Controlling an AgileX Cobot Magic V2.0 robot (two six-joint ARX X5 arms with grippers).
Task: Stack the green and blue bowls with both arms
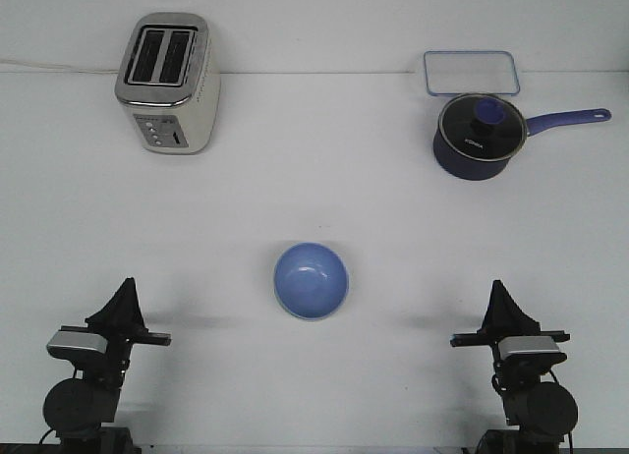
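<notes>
A periwinkle blue bowl (311,280) sits upright on the white table, at the middle of the near half. The green bowl is not in view. My left gripper (128,283) is raised at the near left, well left of the bowl. Its fingers meet in one point with nothing between them. My right gripper (498,287) mirrors it at the near right, about as far from the bowl, its fingers also together and empty. Both arms are folded back at the table's front edge.
A silver two-slot toaster (167,81) stands at the far left. At the far right is a dark blue saucepan (479,137) with a glass lid, its handle pointing right. Behind it lies a clear rectangular container (472,73).
</notes>
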